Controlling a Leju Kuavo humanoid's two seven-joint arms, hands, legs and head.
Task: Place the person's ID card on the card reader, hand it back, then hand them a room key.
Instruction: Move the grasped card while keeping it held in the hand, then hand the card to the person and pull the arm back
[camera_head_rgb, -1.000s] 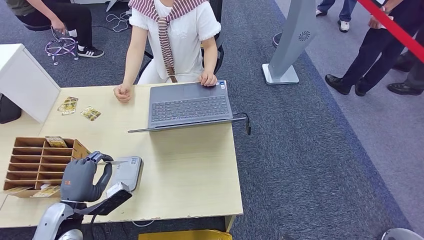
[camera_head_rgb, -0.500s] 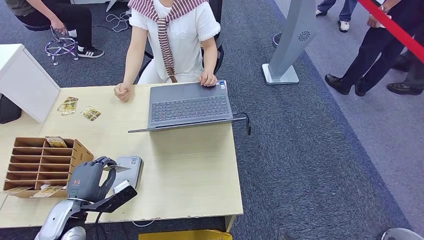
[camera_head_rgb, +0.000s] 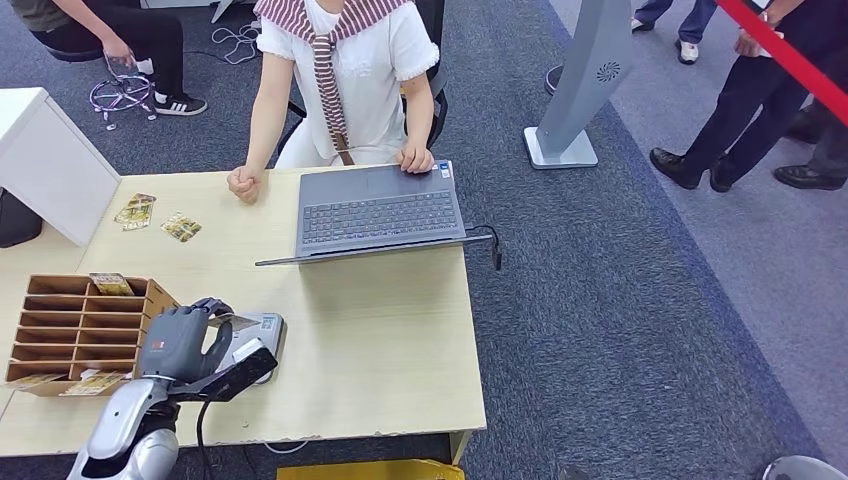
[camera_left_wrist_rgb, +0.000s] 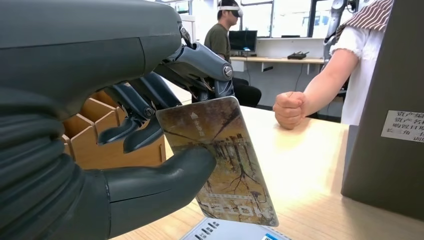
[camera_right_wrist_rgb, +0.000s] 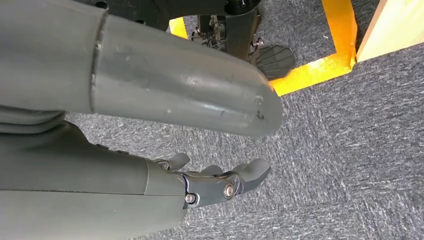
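Observation:
My left hand (camera_head_rgb: 180, 342) hovers at the near left of the table, pinching a card (camera_left_wrist_rgb: 222, 160) between thumb and fingers. The card has a brown tree-like print and hangs tilted just above the grey card reader (camera_head_rgb: 258, 338), whose edge (camera_left_wrist_rgb: 235, 232) appears below it in the left wrist view. I cannot tell whether card and reader touch. The person sits across the table with a fist (camera_head_rgb: 243, 185) on the wood and the other hand (camera_head_rgb: 415, 158) on the laptop. My right hand (camera_right_wrist_rgb: 215, 182) hangs over the carpet, holding nothing, fingers loosely apart.
An open grey laptop (camera_head_rgb: 380, 212) lies at the table's far right. A wooden slotted organiser (camera_head_rgb: 80, 330) holding cards stands left of my hand. Loose cards (camera_head_rgb: 135, 210) lie at the far left by a white box (camera_head_rgb: 50, 160). People stand at the far right.
My left hand shifted slightly right and towards the person over the reader, keeping hold of the card. The person has not moved.

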